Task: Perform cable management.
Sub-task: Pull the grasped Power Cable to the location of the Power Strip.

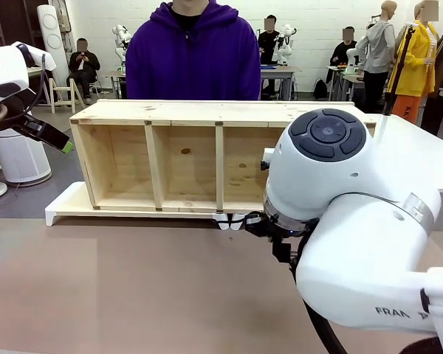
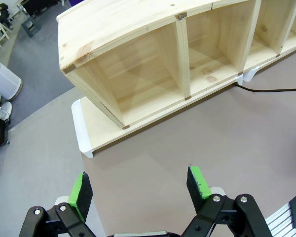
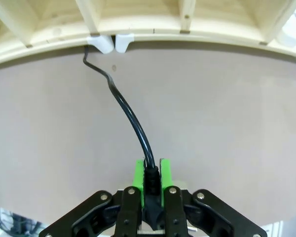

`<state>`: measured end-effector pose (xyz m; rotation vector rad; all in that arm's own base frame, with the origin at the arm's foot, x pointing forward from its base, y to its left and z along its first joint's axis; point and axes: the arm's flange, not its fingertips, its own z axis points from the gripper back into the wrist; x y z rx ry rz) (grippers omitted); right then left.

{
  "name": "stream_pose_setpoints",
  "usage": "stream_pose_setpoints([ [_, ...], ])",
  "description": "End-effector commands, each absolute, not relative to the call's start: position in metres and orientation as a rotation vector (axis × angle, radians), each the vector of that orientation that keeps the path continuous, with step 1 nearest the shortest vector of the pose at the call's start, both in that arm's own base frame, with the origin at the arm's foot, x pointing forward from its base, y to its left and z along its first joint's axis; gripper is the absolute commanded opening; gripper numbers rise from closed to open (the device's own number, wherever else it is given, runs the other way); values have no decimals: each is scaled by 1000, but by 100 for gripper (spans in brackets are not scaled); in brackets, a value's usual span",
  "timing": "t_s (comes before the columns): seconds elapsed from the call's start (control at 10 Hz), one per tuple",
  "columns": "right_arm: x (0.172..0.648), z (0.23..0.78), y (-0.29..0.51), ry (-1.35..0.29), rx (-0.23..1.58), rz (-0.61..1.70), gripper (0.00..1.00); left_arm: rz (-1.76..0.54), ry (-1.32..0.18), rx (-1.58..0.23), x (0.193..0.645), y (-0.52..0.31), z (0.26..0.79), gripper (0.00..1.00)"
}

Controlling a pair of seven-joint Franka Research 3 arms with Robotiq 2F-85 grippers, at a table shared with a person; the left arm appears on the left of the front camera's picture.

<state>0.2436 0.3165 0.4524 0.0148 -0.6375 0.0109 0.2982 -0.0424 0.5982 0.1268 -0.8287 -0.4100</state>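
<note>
Your brown tabletop (image 1: 133, 280) carries a four-compartment wooden shelf (image 1: 184, 110) sitting on a white board (image 1: 63, 203). A black cable (image 3: 123, 106) runs out across the surface from the shelf's front edge.

Black cable (image 3: 133, 121); dull brown counter (image 1: 133, 287); pale pine shelf (image 1: 184, 110) (knotty, yellowish grain); right claw (image 3: 151, 167) black, tipped bright green; the person's hoodie (image 1: 193, 59) plain purple.

The front camera faces across the table (image 1: 133, 295) toward the wooden shelf (image 1: 192, 110), which the left wrist camera sees from above and the right one from low and close.
</note>
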Motion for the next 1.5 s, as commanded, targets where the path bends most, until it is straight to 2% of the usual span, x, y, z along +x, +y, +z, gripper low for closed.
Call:
stream_pose_setpoints([
  [0.0, 226, 438, 296, -669, 22, -36, 16, -403, -844, 117, 301, -44, 599, 100],
  [0.1, 234, 435, 304, -644, 39, 20, 16, -403, -844, 117, 301, -44, 599, 100],
  [0.2, 239, 457, 317, -655, 20, -3, 16, -403, -844, 117, 301, -44, 599, 100],
  [0.7, 238, 456, 318, -656, 21, -5, 16, -403, -844, 117, 301, -44, 599, 100],
  [1.1, 176, 493, 210, -792, -5, -309, 16, -403, -844, 117, 301, -44, 599, 100],
  [1.4, 160, 502, 151, -811, -3, -503, 16, -403, -844, 117, 301, -44, 599, 100],
])
